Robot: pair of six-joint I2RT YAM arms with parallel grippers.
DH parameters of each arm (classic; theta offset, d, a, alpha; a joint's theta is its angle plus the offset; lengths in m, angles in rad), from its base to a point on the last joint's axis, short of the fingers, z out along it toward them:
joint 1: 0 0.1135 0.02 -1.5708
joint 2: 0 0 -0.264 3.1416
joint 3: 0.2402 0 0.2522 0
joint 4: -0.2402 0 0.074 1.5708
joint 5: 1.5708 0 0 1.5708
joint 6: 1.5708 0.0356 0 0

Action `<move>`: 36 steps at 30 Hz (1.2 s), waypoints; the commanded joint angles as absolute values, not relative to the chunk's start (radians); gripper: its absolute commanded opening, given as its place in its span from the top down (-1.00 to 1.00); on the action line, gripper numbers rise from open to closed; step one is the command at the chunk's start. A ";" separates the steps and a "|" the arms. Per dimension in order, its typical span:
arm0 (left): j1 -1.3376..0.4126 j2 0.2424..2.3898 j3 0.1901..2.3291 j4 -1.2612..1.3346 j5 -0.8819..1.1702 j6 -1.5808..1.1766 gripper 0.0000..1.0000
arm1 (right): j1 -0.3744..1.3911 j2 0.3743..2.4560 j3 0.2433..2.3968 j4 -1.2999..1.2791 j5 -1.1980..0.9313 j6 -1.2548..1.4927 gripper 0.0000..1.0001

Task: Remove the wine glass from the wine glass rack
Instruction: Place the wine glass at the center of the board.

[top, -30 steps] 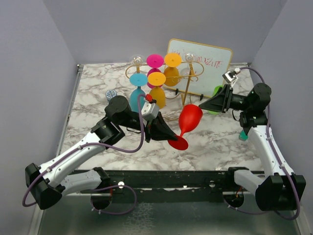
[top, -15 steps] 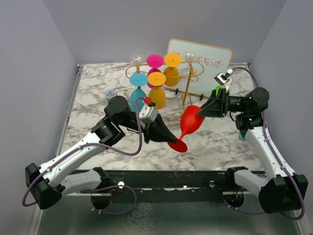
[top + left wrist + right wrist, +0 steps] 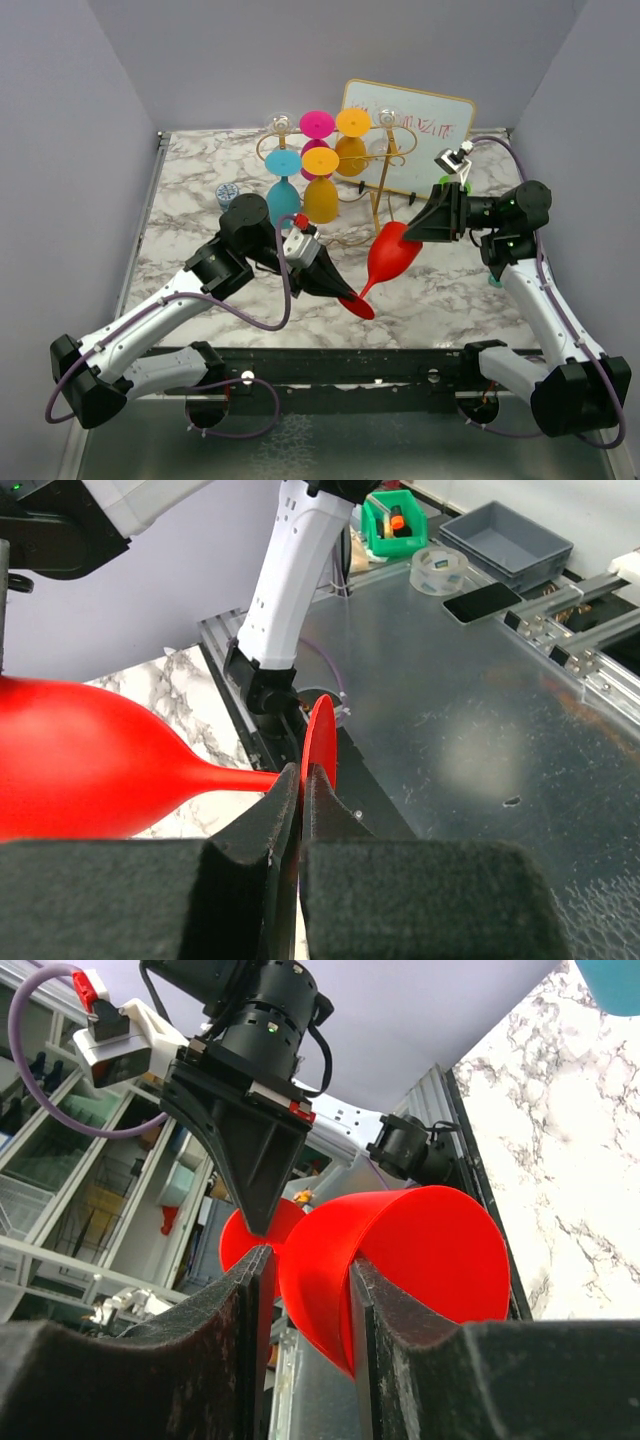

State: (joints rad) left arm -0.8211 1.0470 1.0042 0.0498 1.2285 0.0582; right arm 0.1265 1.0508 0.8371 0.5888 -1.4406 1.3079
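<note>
The red wine glass is off the wine glass rack, hanging tilted in the air over the table between its middle and near edge. Its bowl is up to the right and its foot is down to the left. The left gripper is clenched on the edge of the round foot, and the right gripper is closing on the bowl at its rim. Behind, near the far edge, the rack holds other coloured glasses, with a whiteboard toward the far right corner.
</note>
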 commanded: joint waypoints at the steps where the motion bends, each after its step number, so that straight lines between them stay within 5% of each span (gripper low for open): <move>1: -0.801 1.032 1.029 -0.031 1.263 0.134 1.00 | 0.138 1.030 0.865 0.634 -1.477 1.328 0.27; 13: -0.765 1.056 1.040 -0.091 1.279 0.156 0.98 | 0.139 1.038 0.876 0.620 -1.479 1.326 0.99; 15: -0.764 1.061 1.042 -0.090 1.266 0.131 0.57 | 0.140 1.039 0.879 0.619 -1.477 1.324 0.99; 18: -0.765 1.075 1.050 -0.093 1.274 0.097 0.29 | 0.139 1.036 0.889 0.600 -1.474 1.308 1.00; 36: -0.765 0.984 1.005 -0.061 0.973 0.041 -0.97 | 0.140 1.105 1.116 -0.444 -1.254 0.456 0.99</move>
State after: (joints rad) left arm -0.7670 1.0031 1.0203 -0.0750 1.1000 0.0731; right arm 0.1345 1.0767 1.0538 -0.0814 -1.3754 0.7433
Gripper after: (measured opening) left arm 0.947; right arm 0.030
